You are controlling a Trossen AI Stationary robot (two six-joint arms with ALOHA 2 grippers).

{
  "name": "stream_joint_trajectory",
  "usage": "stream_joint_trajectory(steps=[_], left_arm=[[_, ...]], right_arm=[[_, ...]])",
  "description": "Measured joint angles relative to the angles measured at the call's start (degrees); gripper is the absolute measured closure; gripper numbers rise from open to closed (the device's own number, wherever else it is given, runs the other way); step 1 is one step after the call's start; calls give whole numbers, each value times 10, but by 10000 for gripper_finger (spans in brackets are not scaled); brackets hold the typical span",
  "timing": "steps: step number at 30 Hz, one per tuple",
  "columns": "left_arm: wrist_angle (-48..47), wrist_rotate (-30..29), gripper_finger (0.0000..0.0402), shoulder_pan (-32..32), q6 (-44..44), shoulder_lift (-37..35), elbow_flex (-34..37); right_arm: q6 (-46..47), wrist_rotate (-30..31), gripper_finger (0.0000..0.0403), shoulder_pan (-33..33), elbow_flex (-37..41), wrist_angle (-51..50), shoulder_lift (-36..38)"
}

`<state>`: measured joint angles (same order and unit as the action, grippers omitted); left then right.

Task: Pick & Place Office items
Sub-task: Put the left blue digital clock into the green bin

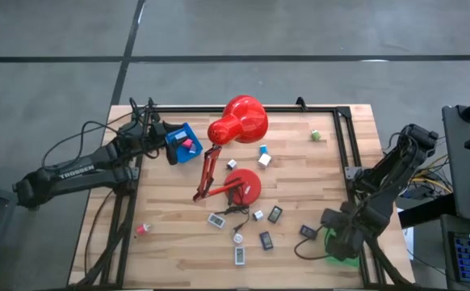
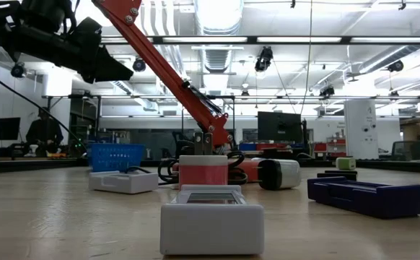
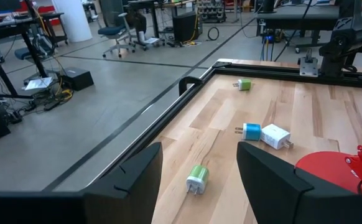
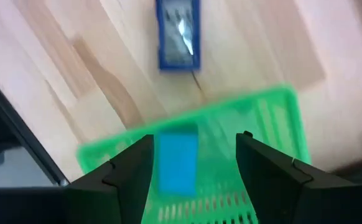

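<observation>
High view, red lamp mid-table, small items scattered around

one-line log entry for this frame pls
right hand: open over green tray, blue item in tray | left hand: open, empty, above table's far-left corner | red lamp: mid-table

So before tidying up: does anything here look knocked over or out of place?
No. The red desk lamp looks fine: it stands upright on its base, head held up above the table, among scattered office items.
</observation>
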<state>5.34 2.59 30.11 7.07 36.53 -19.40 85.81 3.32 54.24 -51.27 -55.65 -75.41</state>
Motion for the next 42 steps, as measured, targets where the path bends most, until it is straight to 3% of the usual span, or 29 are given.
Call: stream_joint_trajectory(steps=[5, 12, 18, 28, 36, 42], left_arm=[[0, 0, 192, 0, 0, 0, 0], [0, 2, 192, 0, 0, 0, 0], [0, 7, 192, 0, 0, 0, 0], [-1, 11, 192, 0, 0, 0, 0], [-2, 11, 192, 0, 0, 0, 0], [-2, 11, 192, 0, 0, 0, 0]], right_arm=[[-61, 46, 184, -39, -23, 1, -6], [-152, 44, 177, -104, -32, 12, -50], [-200, 12, 137, -136, -49, 20, -105], [-233, -29, 62, -145, -88, 37, -183], [-243, -31, 60, -147, -102, 46, -213], [-277, -4, 60, -170, -96, 119, -212]])
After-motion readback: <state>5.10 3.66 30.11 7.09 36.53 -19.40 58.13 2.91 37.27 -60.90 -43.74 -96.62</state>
